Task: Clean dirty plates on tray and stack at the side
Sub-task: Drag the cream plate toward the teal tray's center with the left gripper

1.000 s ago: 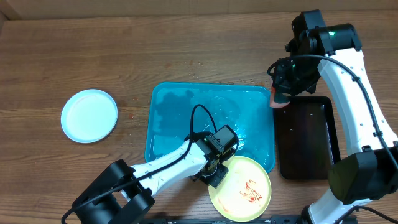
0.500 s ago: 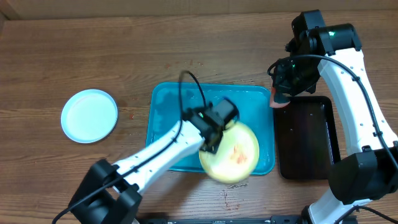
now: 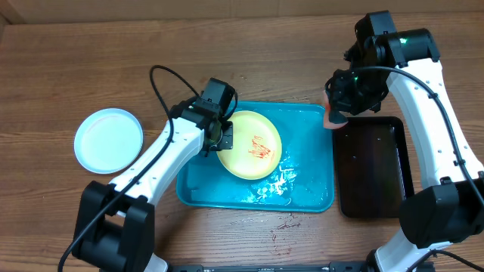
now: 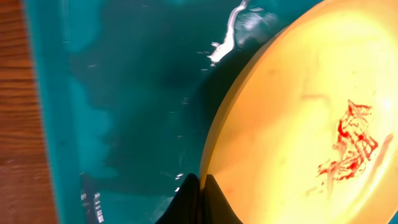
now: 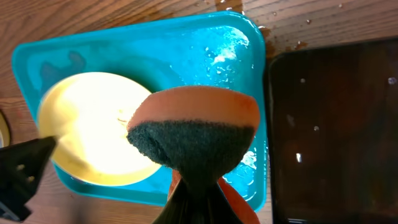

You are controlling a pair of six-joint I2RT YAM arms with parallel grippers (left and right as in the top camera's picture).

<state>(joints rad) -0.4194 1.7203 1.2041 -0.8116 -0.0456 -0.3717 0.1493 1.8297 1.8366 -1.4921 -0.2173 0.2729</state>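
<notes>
The yellow plate [image 3: 249, 145] is a round, shallow, pale yellow-green dish with a thin red sauce smear scribbled near its middle. The rest of its face looks clean and glossy. It sits over the left-centre of the tray [image 3: 306, 193], and the left wrist view shows a dark shadow on the tray floor under its rim. Whether its far edge touches the tray cannot be told.

The tray is turquoise with rounded corners and a low rim. Its floor is wet, with white streaks of water or foam near the front edge and the upper right corner.

The blue plate [image 3: 108, 140] lies flat on the table [image 3: 91, 60], well apart from the tray on its left. Its face is pale and shows no smear.

The left gripper [image 3: 224, 140] is closed tight on the yellow plate's left rim, its dark fingers pinching the edge.

The right gripper [image 3: 336, 113] is clamped on a sponge [image 5: 193, 134], which has an orange body and a dark green scouring face. The sponge bulges out beyond the fingertips. It hangs by the tray's upper right corner, just beside the black tray [image 3: 374, 166], and is apart from the yellow plate.

The black tray lies along the turquoise tray's right side, dark and shiny with a few water drops. Small wet specks mark the wood just in front of the turquoise tray.
</notes>
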